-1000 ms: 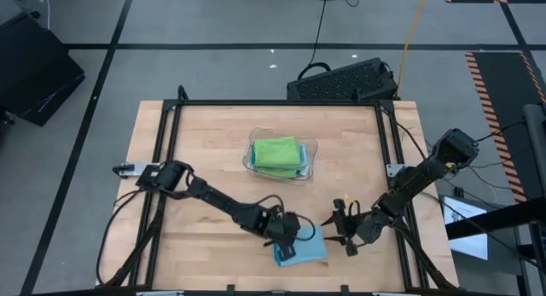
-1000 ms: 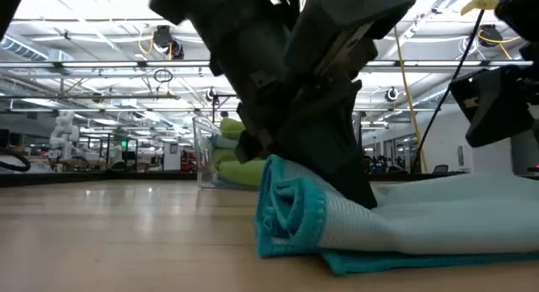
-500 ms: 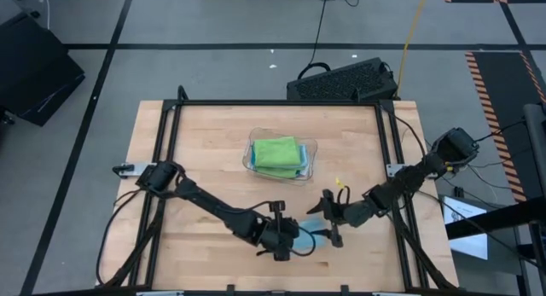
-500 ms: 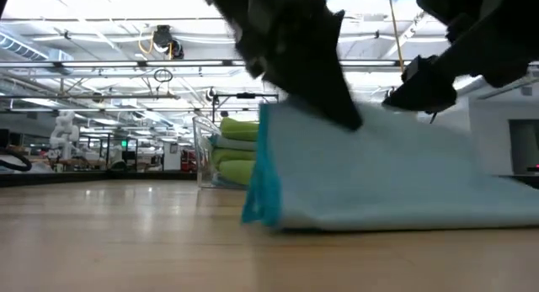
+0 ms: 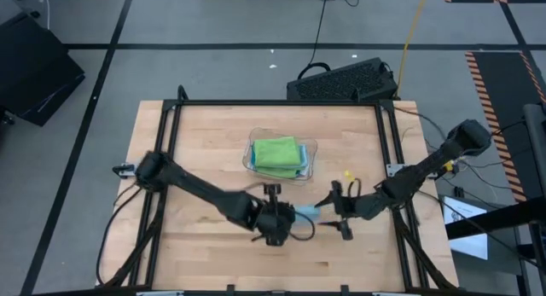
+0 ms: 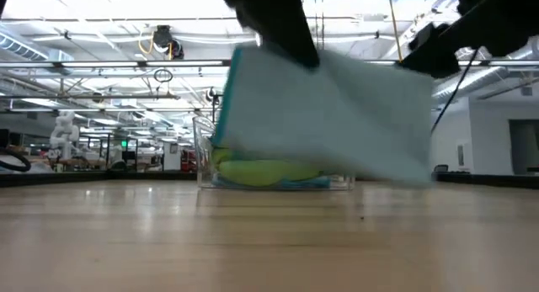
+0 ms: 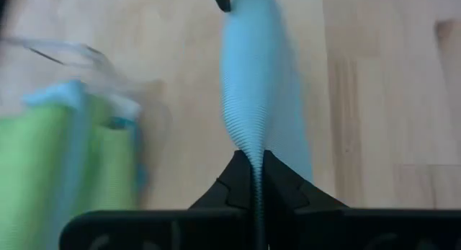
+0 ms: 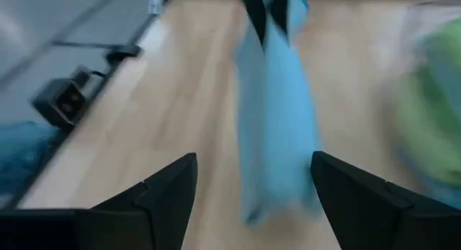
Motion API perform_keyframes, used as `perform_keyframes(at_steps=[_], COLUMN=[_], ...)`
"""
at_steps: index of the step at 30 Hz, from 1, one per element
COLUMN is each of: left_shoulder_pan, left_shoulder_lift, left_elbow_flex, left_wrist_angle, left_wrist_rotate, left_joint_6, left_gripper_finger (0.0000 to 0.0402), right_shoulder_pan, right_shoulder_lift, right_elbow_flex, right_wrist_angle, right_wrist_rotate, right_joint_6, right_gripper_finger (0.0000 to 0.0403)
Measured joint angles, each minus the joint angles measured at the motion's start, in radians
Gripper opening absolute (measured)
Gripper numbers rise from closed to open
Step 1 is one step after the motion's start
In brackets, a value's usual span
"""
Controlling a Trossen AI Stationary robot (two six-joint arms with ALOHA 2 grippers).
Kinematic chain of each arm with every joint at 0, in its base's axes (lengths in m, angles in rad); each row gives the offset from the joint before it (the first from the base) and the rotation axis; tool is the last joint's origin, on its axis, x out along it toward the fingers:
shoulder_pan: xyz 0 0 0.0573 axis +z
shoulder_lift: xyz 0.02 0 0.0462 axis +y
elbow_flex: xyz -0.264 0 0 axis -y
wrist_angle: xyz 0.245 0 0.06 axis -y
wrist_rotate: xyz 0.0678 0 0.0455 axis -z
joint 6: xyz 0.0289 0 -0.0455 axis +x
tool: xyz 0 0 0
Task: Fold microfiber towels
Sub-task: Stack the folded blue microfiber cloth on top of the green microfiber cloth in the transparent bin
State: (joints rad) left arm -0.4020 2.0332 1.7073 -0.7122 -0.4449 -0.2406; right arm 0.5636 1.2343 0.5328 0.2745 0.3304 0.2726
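I have the left hand (image 7: 256,179) clamped on a light blue towel (image 6: 328,115) hanging clear above the tabletop (image 5: 205,142) beside the tray (image 5: 310,151), my right hand (image 8: 252,189) spread apart just beside it.

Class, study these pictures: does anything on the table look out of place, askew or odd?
Only the light blue towel: it hangs in the air, clear of the table, pinched by the left gripper, while the right gripper faces it with open fingers. The clear tray of folded towels sits tidy.
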Motion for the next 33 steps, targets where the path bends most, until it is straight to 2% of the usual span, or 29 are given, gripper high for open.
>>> perform_keyframes(at_steps=[7, 12, 17, 21, 24, 30, 33], left_shoulder_pan=[0.120, 0.291, 0.466, 0.580, 0.652, 0.661, 0.649], left_shoulder_lift=[-0.186, -0.257, -0.248, -0.234, -0.221, -0.152, -0.145], left_elbow_flex=[0.003, 0.003, 0.001, -0.008, -0.021, -0.030, -0.029], left_wrist_angle=[-0.047, -0.043, -0.078, -0.108, -0.098, -0.090, -0.088], left_wrist_rotate=[0.093, 0.298, 0.526, 0.630, 0.756, 1.006, 1.046], left_joint_6=[0.124, 0.147, 0.217, 0.264, 0.278, 0.330, 0.369], left_gripper_finger=[0.0010, 0.0010, 0.0010, 0.0010, 0.0010, 0.0010, 0.0015], right_shoulder_pan=[0.063, 0.080, 0.080, 0.080, 0.080, 0.080, 0.079], right_shoulder_lift=[-0.261, -0.340, -0.371, -0.388, -0.397, -0.409, -0.417], right_elbow_flex=[-0.004, -0.060, -0.123, -0.154, -0.163, -0.163, -0.163], right_wrist_angle=[-0.343, -0.360, -0.356, -0.355, -0.354, -0.339, -0.309], right_wrist_rotate=[0.198, 0.239, 0.245, 0.245, 0.244, 0.244, 0.245], right_joint_6=[-0.028, -0.054, -0.061, -0.054, -0.052, -0.085, -0.121], right_gripper_finger=[0.0263, 0.0263, 0.0263, 0.0263, 0.0263, 0.0263, 0.0263])
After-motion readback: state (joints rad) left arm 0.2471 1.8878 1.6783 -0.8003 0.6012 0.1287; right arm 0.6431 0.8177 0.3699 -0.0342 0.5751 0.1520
